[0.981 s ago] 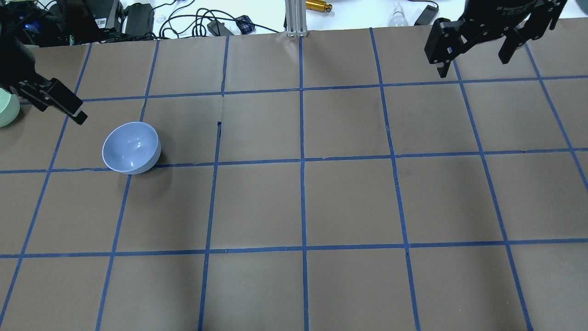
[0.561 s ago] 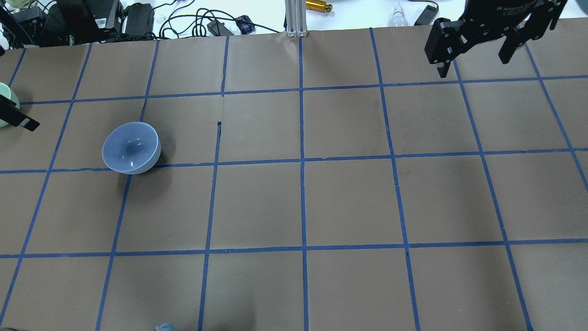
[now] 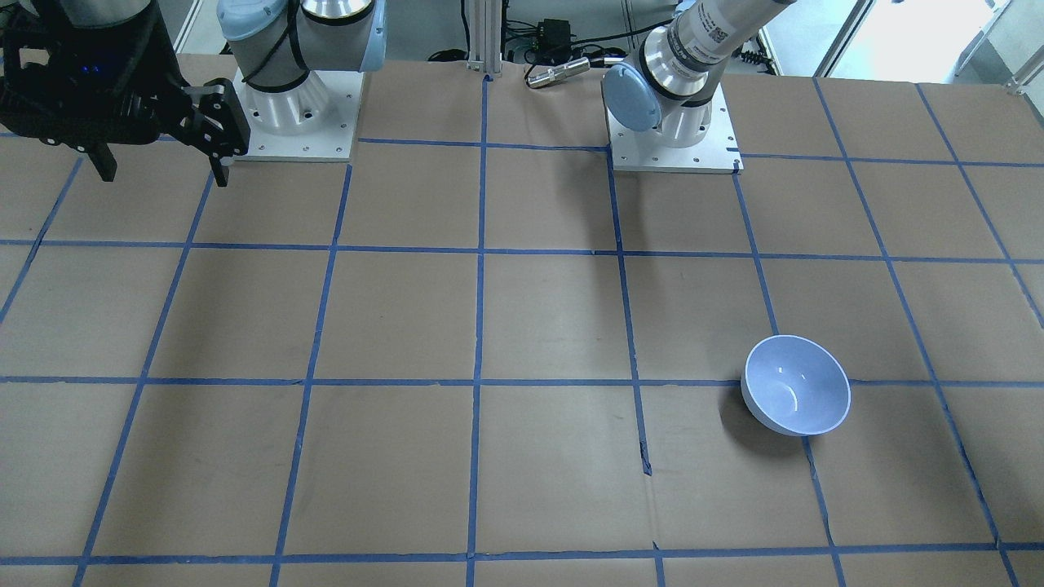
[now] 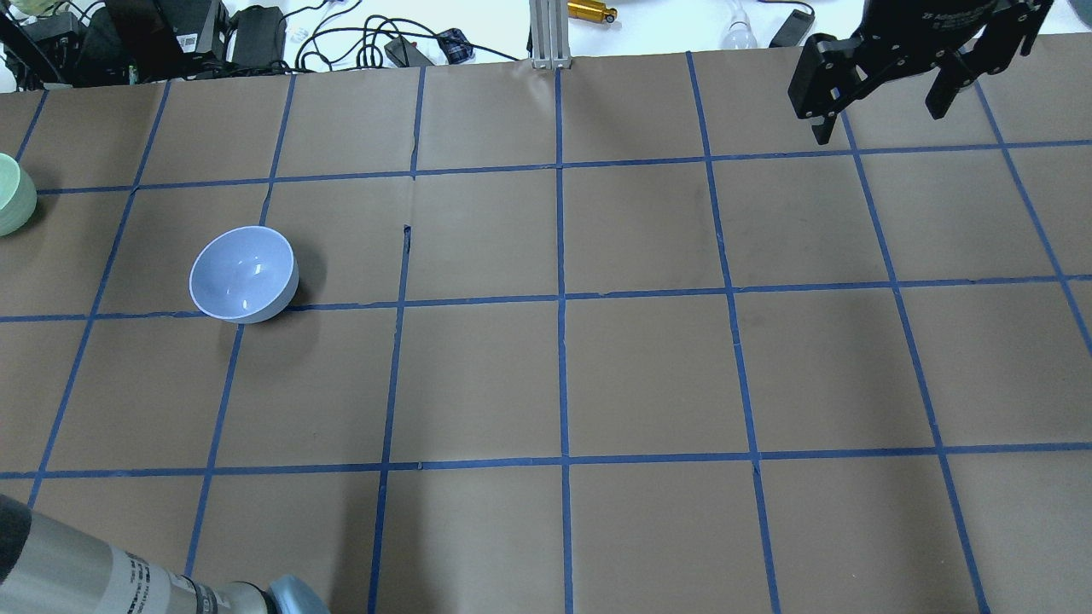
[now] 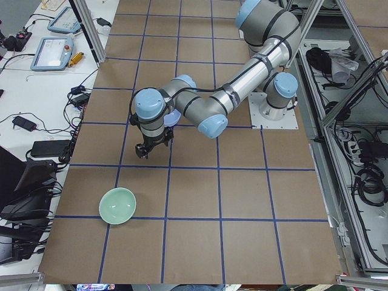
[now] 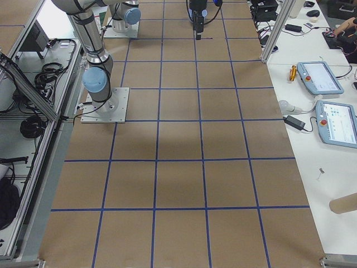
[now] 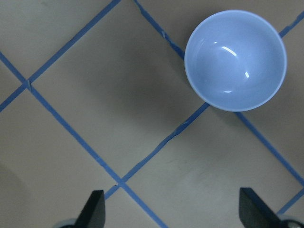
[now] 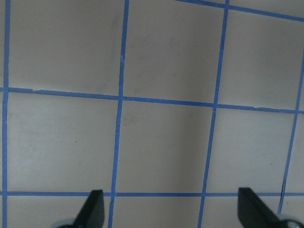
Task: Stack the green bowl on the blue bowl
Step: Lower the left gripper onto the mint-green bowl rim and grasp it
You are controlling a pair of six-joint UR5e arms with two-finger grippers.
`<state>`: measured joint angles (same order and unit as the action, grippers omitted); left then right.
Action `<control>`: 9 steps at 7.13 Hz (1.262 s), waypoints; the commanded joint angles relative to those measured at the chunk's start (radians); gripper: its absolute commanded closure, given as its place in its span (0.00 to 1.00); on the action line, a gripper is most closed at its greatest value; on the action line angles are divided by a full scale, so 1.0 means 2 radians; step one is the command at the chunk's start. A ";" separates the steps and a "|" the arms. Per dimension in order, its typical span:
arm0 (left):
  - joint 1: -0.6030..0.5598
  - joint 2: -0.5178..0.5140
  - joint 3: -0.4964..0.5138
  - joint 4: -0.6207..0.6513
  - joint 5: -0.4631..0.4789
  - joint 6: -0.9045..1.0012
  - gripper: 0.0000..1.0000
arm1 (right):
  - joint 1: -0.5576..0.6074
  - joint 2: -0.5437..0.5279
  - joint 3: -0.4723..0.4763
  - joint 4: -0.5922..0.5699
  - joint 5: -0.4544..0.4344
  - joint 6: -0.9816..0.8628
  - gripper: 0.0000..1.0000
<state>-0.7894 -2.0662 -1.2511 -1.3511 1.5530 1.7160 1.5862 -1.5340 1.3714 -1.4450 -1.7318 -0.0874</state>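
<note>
Looking down on a table [image 4: 648, 375] covered in brown paper and marked into squares with blue tape, the overhead view shows two bowls and parts of two robot arms.

The blue bowl [image 4: 243, 273] stands upright and empty on the left half of the table, with its near edge over a tape line. The green bowl [image 4: 13, 200] stands further left, cut off by the edge of the overhead view. The two bowls are well apart and not stacked. From the camera at the table's left end, the green bowl [image 5: 117, 205] is upright, empty and sitting over a crossing of tape lines.

In that same end view, the left gripper [image 5: 145, 150] points down over the table, beyond the green bowl and clear of it. Its wrist camera shows the left gripper [image 7: 173, 211] with jaws spread wide and nothing between them. The blue bowl [image 7: 235, 60] lies ahead of the fingertips [image 7: 92, 209] and off to one side, untouched.

The right gripper [image 4: 879, 111] hangs high over the far right corner of the table, well apart from both bowls. Its jaws are also spread wide and empty, and its wrist camera sees only paper and tape below. From the front camera, the right gripper [image 3: 163, 163] sits just beside its arm's mounting plate [image 3: 294, 139].
</note>
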 commanded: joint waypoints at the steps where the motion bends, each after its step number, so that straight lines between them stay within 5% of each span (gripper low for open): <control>1: 0.012 -0.080 0.064 0.020 0.015 0.040 0.00 | 0.000 0.000 0.000 0.000 0.000 0.000 0.00; 9: 0.031 -0.202 0.168 0.042 0.017 0.220 0.00 | 0.000 0.000 0.000 0.000 0.000 0.000 0.00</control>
<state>-0.7263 -2.4470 -0.9424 -1.2671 1.5879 2.1149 1.5861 -1.5340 1.3714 -1.4450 -1.7319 -0.0874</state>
